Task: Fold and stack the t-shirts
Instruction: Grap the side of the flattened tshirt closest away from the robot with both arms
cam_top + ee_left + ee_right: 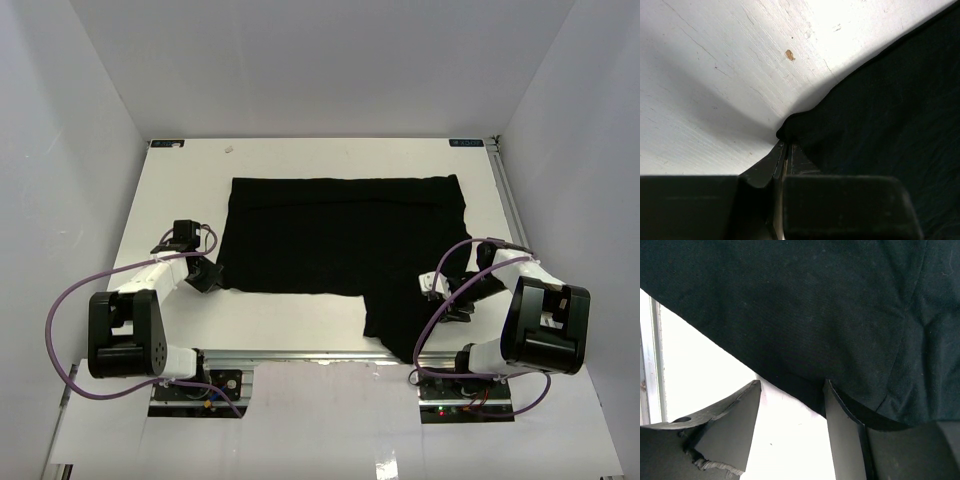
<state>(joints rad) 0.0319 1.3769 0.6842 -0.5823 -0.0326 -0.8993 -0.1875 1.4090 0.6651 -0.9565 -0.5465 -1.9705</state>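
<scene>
- White walls (80,150) close in on three sides of a white table (300,160), seen from above in the top view
- On that table lies the black t-shirt (340,235), spread flat over the middle of the frame as a broad dark block
- One flap of it hangs lower, right of centre, and reaches the table's near edge at the bottom
- My left pincer (205,275) sits at the left of the frame, right at the lower left corner of the t-shirt
- From my left wrist, its fingers (777,165) are pressed together with no gap, and a small bunched corner of black cloth rises just at their tips, so I am pinching the t-shirt there
- Bare table fills the upper left of that wrist view, with a small brown speck (790,55) on it, and cloth fills the right
- My right pincer (445,295) is at the right of the top view, against the right side of the lower flap
- From my right wrist, its two fingers (735,425) stand well apart, gripping nothing
- The t-shirt's edge runs slantwise across the gap just above the tips, and cloth covers the whole upper part of that frame
- Purple cables (60,300) loop from both of my arms
</scene>
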